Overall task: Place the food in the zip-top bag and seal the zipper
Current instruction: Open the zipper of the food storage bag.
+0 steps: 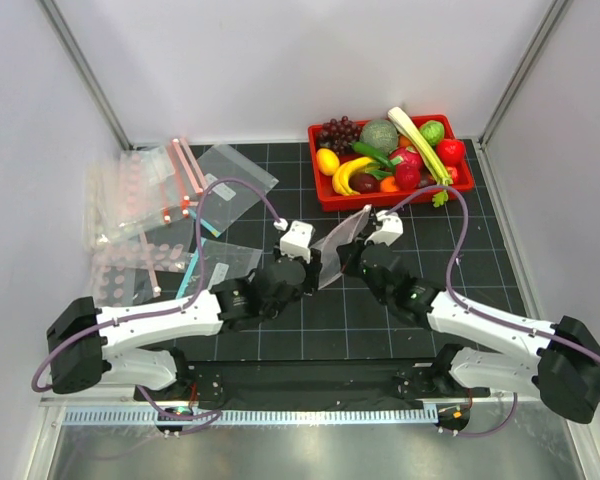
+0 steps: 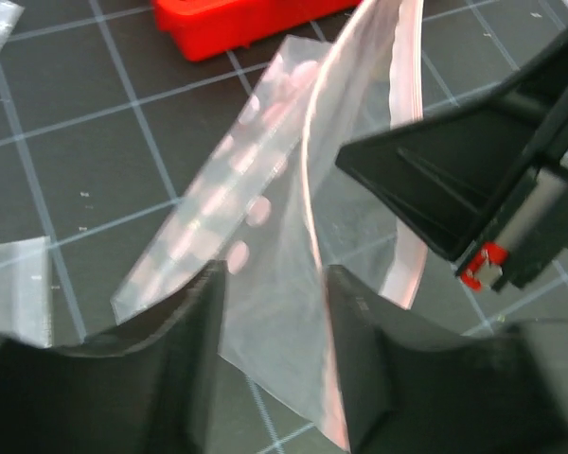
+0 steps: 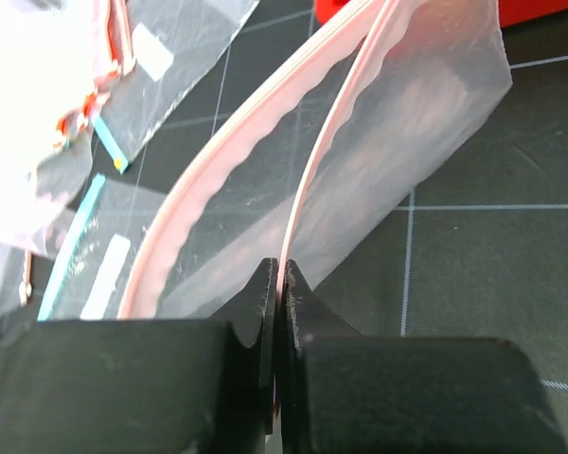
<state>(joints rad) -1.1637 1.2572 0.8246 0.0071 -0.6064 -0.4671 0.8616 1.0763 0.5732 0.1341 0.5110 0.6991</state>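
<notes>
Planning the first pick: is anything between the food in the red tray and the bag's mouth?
Nothing visible does. The bag hangs just before the red tray, only bare mat between; its zip strips stand parted, the right gripper pinching one.

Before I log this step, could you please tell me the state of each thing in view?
zip-top bag: empty, mouth open.
zipper: unsealed, strips apart.
right gripper: shut on the bag's mouth edge.
left gripper: open, bag film between its fingers.
food: all in the red tray.
spare bags: lying loose at left.
</notes>
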